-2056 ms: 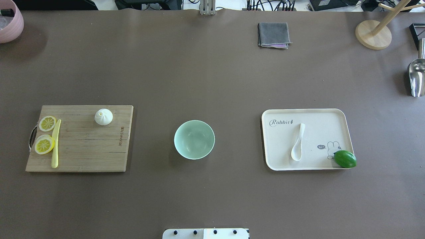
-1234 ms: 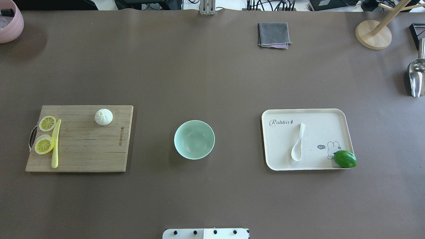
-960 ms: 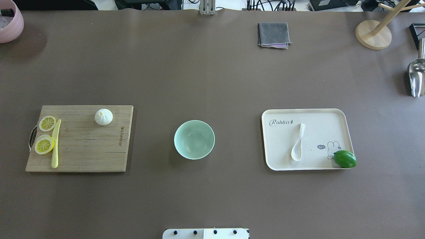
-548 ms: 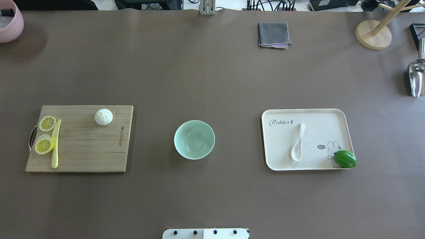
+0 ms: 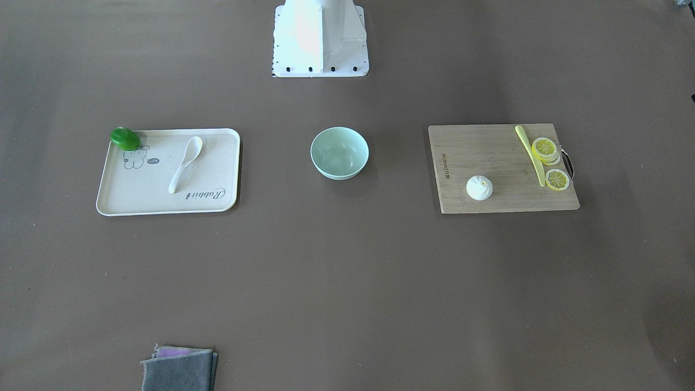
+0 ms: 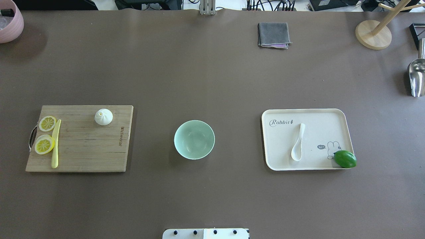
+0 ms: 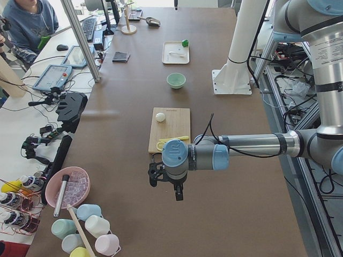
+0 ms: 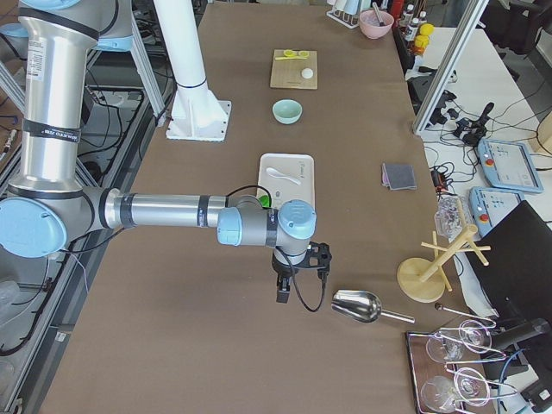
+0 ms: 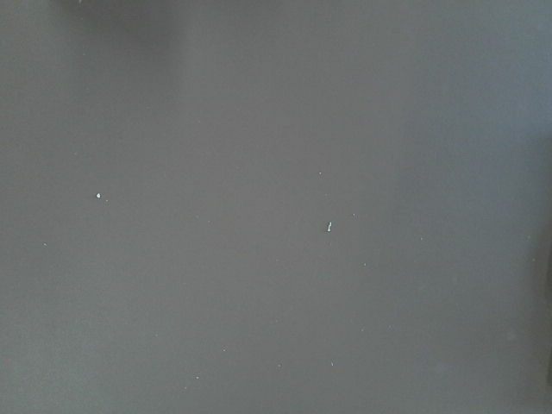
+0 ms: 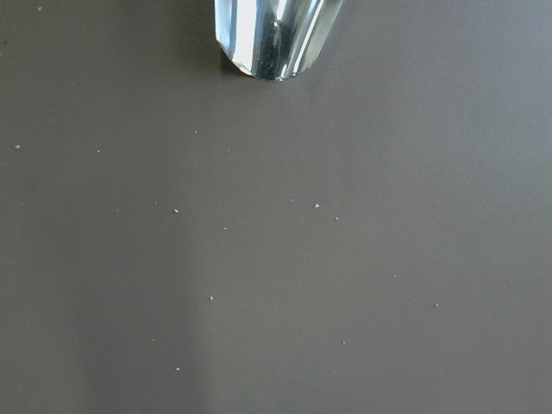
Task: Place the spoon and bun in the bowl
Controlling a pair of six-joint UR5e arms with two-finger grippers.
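Observation:
The white spoon (image 6: pixel 297 142) lies on a cream tray (image 6: pixel 325 129) at the right. The white pleated bun (image 6: pixel 103 117) sits on a wooden cutting board (image 6: pixel 83 146) at the left. The mint-green bowl (image 6: pixel 194 139) stands empty between them. Neither gripper shows in the overhead or front views. My left gripper (image 7: pixel 178 194) shows only in the exterior left view, over bare table beyond the board's handle end. My right gripper (image 8: pixel 281 295) shows clearly only in the exterior right view, beyond the tray near a metal scoop (image 8: pixel 358 305). I cannot tell whether either is open or shut.
A green fruit (image 6: pixel 345 159) sits on the tray's near right corner. A yellow knife (image 6: pixel 55 143) and lemon slices (image 6: pixel 44 145) lie on the board. A grey cloth (image 6: pixel 273 35), a wooden stand (image 6: pixel 373 34) and a pink bowl (image 6: pixel 10 23) are at the far edge.

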